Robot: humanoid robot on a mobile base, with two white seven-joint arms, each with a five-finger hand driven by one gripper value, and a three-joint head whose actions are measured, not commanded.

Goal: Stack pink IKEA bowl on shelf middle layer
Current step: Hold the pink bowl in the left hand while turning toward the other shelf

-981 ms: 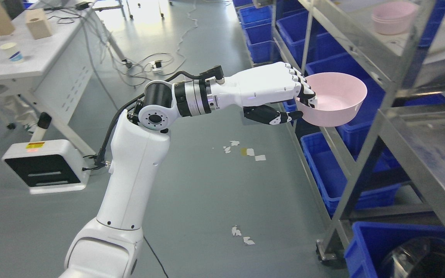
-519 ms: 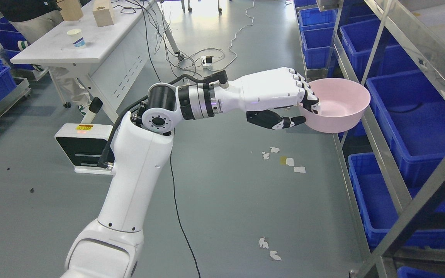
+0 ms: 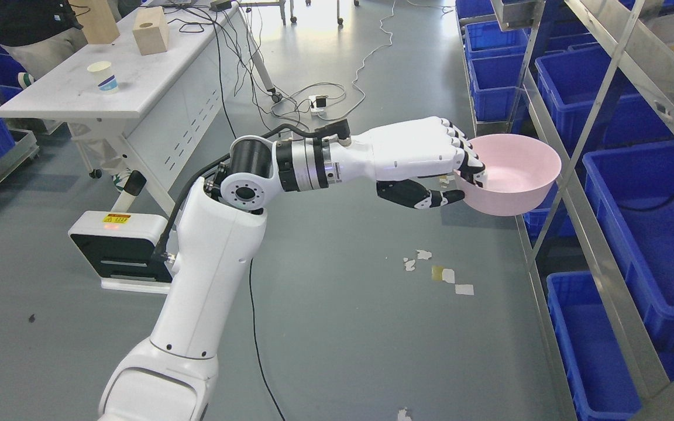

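My left hand (image 3: pixel 460 178) is shut on the near rim of a pink bowl (image 3: pixel 515 181), fingers over the rim and thumb under it. The bowl is held upright in the air above the floor, just in front of the metal shelf rack (image 3: pixel 600 105) on the right. The left arm reaches across from the lower left. The stack of pink bowls on the shelf is out of view now. The right arm is not in view.
Blue bins (image 3: pixel 653 222) fill the rack's lower levels. A white table (image 3: pixel 126 88) with a paper cup (image 3: pixel 103 76) and wooden blocks (image 3: pixel 151 30) stands at the back left, a person behind it. Cables and paper scraps (image 3: pixel 442 272) lie on the grey floor.
The camera has swung left and moved forward, so the shelf top and the stacked pink bowls left the view. The hand still holds the bowl the same way.
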